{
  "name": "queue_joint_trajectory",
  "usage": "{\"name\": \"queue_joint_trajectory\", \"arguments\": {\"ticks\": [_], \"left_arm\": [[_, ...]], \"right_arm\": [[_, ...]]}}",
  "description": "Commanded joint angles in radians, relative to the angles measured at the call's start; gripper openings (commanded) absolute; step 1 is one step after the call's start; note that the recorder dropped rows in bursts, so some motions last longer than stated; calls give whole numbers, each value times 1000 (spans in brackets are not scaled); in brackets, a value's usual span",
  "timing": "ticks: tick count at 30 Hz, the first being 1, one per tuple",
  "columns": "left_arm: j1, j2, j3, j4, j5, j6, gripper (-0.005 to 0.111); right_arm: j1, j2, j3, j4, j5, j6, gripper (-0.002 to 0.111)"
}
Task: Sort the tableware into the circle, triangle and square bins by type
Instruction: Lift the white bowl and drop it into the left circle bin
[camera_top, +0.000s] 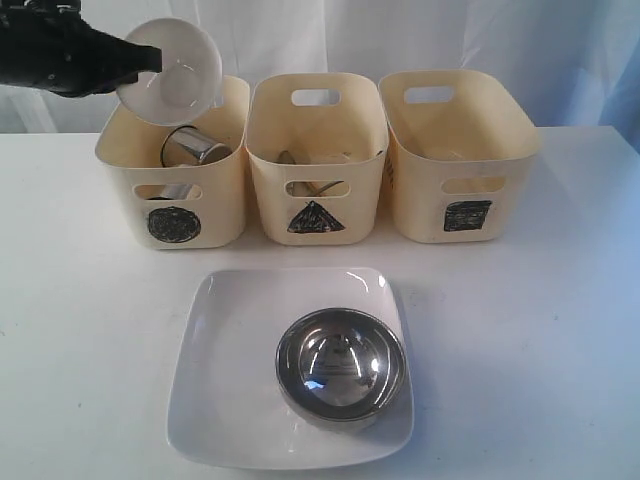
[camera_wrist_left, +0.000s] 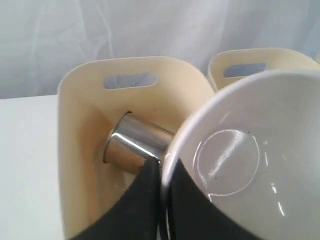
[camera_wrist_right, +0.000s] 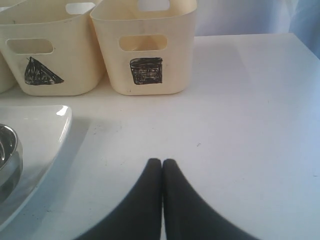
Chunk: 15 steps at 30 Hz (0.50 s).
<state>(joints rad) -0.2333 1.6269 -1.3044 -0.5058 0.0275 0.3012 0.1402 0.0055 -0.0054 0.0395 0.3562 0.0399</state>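
Observation:
My left gripper (camera_top: 150, 60) is shut on the rim of the small white bowl (camera_top: 175, 70), holding it tilted above the circle bin (camera_top: 175, 165). In the left wrist view the white bowl (camera_wrist_left: 250, 150) fills the side, its rim pinched by the gripper (camera_wrist_left: 164, 167); a steel mug (camera_wrist_left: 135, 142) lies in the bin below. A steel mug (camera_top: 195, 147) shows in the circle bin. The triangle bin (camera_top: 315, 155) holds cutlery (camera_top: 300, 160). The square bin (camera_top: 460, 155) stands on the right. A steel bowl (camera_top: 340, 365) sits on the square white plate (camera_top: 235, 400). My right gripper (camera_wrist_right: 162, 162) is shut and empty above the table.
The three bins stand side by side along the back of the white table (camera_top: 540, 350). The plate lies in front of the triangle bin. In the right wrist view the square bin (camera_wrist_right: 145, 50) and triangle bin (camera_wrist_right: 50, 55) are ahead, the plate's edge (camera_wrist_right: 45, 135) beside.

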Motion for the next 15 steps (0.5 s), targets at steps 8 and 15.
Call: {"name": "queue_joint_trajectory", "arguments": {"ticks": [8, 15], "left_arm": [[42, 107, -19, -8, -27, -10, 2], [42, 120, -38, 10, -34, -15, 47]], "right_arm": [[-6, -6, 5, -11, -6, 3, 0], [-6, -6, 5, -11, -6, 3, 0]]}}
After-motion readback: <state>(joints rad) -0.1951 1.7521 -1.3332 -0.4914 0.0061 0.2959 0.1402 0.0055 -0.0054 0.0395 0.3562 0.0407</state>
